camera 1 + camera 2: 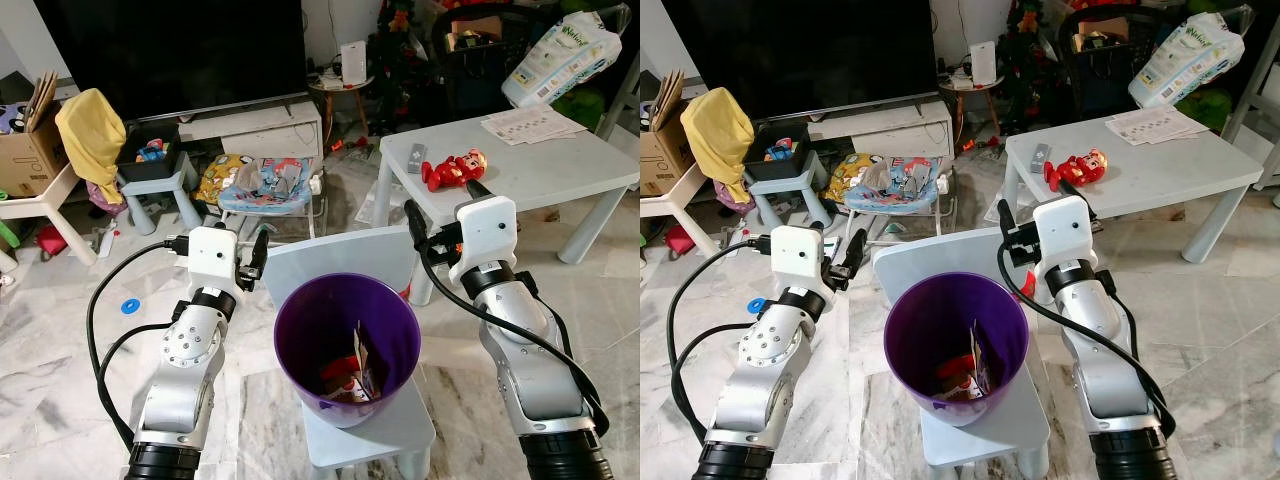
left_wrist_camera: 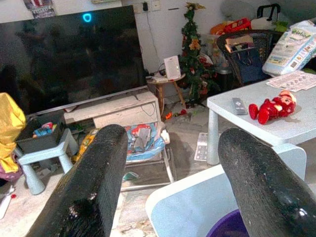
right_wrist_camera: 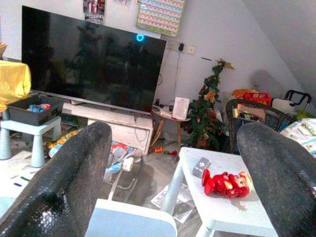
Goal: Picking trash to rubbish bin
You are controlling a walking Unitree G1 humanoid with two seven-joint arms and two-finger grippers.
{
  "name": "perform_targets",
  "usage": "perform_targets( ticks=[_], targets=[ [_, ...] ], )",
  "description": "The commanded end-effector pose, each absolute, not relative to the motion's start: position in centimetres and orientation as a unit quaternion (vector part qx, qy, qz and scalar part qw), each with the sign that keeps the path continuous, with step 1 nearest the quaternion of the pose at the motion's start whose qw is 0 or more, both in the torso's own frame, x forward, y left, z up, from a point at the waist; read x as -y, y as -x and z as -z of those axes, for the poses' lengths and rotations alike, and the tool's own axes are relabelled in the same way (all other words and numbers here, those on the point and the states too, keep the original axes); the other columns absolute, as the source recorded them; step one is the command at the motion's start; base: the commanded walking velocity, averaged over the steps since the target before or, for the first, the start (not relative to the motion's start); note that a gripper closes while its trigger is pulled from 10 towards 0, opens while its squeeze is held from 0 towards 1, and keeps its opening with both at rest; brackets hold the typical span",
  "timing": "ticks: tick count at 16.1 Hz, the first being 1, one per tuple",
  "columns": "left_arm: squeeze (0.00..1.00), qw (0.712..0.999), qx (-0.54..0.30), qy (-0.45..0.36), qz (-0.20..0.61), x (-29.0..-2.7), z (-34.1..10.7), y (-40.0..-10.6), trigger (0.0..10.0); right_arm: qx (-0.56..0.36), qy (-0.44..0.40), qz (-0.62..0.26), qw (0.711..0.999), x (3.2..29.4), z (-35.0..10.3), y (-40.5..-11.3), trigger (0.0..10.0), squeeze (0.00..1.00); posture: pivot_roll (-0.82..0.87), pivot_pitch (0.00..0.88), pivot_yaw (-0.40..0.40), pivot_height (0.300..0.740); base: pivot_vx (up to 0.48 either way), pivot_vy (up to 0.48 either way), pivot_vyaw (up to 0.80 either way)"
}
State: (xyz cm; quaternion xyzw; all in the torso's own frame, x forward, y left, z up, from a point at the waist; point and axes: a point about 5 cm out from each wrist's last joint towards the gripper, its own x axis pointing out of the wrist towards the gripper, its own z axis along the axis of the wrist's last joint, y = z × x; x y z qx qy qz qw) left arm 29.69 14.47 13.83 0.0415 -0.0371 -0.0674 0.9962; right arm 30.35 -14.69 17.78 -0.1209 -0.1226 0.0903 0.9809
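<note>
A purple rubbish bin [image 1: 300, 365] stands on the seat of a small pale-blue chair [image 1: 340, 250] right in front of me. Inside it lie red and white wrappers [image 1: 352, 375]. My left gripper [image 1: 250, 252] is held up beside the bin's upper left rim. In its wrist view the left gripper [image 2: 173, 163] is open, with nothing between the black fingers [image 2: 94, 182]. My right gripper [image 1: 444, 203] is raised above the bin's upper right. It is also open and empty [image 3: 173, 168].
A white low table [image 1: 540, 175] at the right carries a red toy figure [image 1: 455, 168], a remote [image 1: 417, 153] and papers. A baby bouncer [image 1: 265, 185], a small stool with a yellow cloth [image 1: 92, 130] and a TV stand lie beyond. A blue ring [image 1: 129, 306] is on the marble floor.
</note>
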Motion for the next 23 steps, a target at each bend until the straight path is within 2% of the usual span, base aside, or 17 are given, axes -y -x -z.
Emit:
perform_targets(
  ticks=[1, 23],
  targets=[
    [0.00, 0.997, 0.026, -0.040, 0.065, -14.61, -13.45, -29.75, 10.0, 0.134, 0.116, -0.094, 0.980, 14.46, -18.63, -30.48, 10.0, 0.00, 0.00, 0.002, 0.068, 0.740, -0.266, 0.000, 0.00],
    [0.00, 0.996, 0.019, -0.044, 0.075, -14.51, -13.03, -29.88, 10.0, 0.132, 0.114, -0.084, 0.981, 14.83, -18.56, -30.74, 10.0, 0.00, 0.00, 0.000, 0.075, 0.740, -0.266, 0.000, 0.00]
  ],
)
